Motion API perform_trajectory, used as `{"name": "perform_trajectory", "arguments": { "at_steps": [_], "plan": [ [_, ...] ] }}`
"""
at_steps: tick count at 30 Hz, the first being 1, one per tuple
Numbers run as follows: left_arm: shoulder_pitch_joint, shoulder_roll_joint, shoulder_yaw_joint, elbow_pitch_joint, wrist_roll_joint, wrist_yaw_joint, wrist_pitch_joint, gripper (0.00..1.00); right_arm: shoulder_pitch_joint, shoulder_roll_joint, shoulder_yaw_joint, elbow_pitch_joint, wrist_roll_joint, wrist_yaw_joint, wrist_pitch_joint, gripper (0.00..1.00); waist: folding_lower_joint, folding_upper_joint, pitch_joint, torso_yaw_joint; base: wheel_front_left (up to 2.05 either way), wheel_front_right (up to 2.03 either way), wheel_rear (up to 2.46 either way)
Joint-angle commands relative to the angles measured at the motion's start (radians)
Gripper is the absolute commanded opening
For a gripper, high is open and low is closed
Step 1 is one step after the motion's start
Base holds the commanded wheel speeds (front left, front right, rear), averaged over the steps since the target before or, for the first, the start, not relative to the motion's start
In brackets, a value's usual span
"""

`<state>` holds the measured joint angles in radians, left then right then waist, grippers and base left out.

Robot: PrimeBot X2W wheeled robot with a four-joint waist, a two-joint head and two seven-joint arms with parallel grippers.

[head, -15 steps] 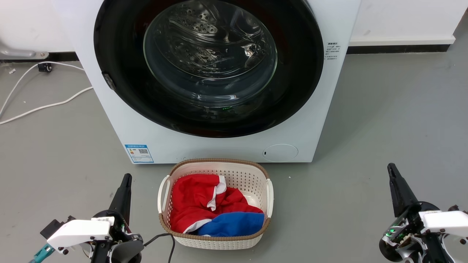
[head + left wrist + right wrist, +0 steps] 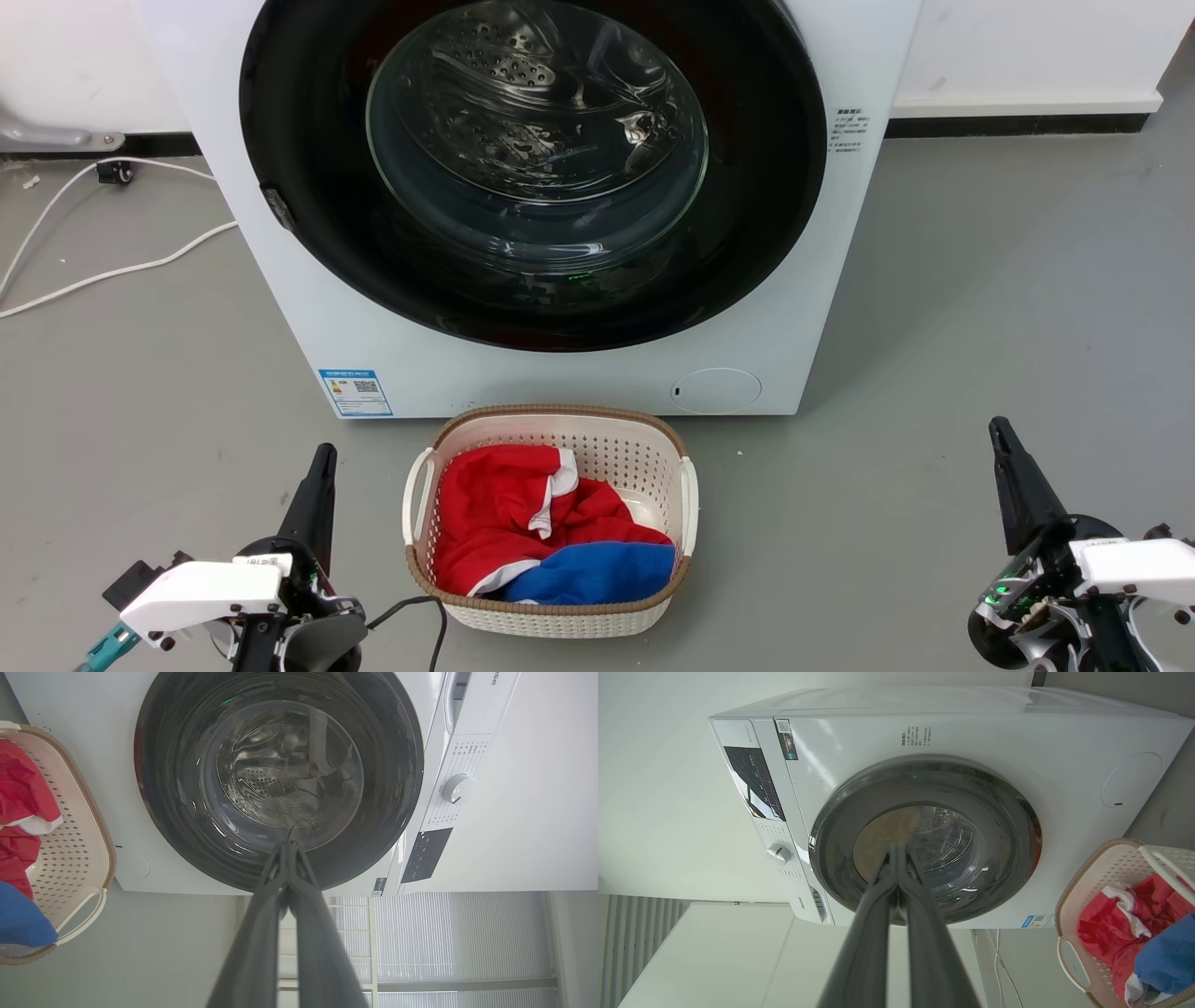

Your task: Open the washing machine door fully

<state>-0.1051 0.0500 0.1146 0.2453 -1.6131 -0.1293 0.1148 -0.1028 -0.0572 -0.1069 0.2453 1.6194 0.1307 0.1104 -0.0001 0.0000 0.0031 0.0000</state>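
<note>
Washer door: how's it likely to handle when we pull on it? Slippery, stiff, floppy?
Probably slippery: the washing machine door is glossy black and full of reflections, so a grip may slide. Likely rigid, swinging as one piece. The small tab at its rim looks like the best place to catch.

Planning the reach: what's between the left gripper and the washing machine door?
Head view: bare floor, then the washing machine's white front with its blue label. The laundry basket sits off to the side.
</note>
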Motion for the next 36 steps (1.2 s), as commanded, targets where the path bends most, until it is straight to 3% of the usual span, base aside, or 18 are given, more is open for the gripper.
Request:
{"name": "perform_trajectory", "arguments": {
  "at_steps": [1, 15, 16, 25, 36],
  "plan": [
    [-0.008, -0.001, 0.001, 0.000, 0.000, -0.005, 0.002, 0.00, -0.012, 0.004, -0.002, 0.001, -0.004, 0.000, 0.001, 0.00, 0.0001, 0.0000, 0.000, 0.000, 0.00, 0.00, 0.00],
    [-0.008, -0.001, 0.001, 0.000, 0.000, -0.005, 0.002, 0.00, -0.013, 0.004, -0.003, 0.001, -0.005, 0.000, 0.003, 0.00, 0.0001, 0.0000, 0.000, 0.000, 0.00, 0.00, 0.00],
    [0.000, 0.000, 0.000, 0.001, 0.000, 0.000, 0.000, 1.00, 0.000, 0.001, -0.001, 0.001, -0.002, 0.000, 0.000, 1.00, 0.0001, 0.0000, 0.000, 0.000, 0.00, 0.00, 0.00],
    [0.038, -0.004, -0.006, 0.018, 0.029, 0.002, -0.028, 1.00, 0.043, 0.005, -0.008, 0.021, -0.028, -0.002, -0.027, 1.00, 0.0001, 0.0000, 0.000, 0.000, 0.00, 0.00, 0.00],
    [0.044, -0.003, -0.018, -0.062, 0.228, 0.048, -0.081, 1.00, 0.062, 0.005, -0.045, -0.040, -0.216, -0.001, -0.079, 1.00, 0.0001, 0.0000, 0.003, 0.000, 0.00, 0.00, 0.00]
  ]
}}
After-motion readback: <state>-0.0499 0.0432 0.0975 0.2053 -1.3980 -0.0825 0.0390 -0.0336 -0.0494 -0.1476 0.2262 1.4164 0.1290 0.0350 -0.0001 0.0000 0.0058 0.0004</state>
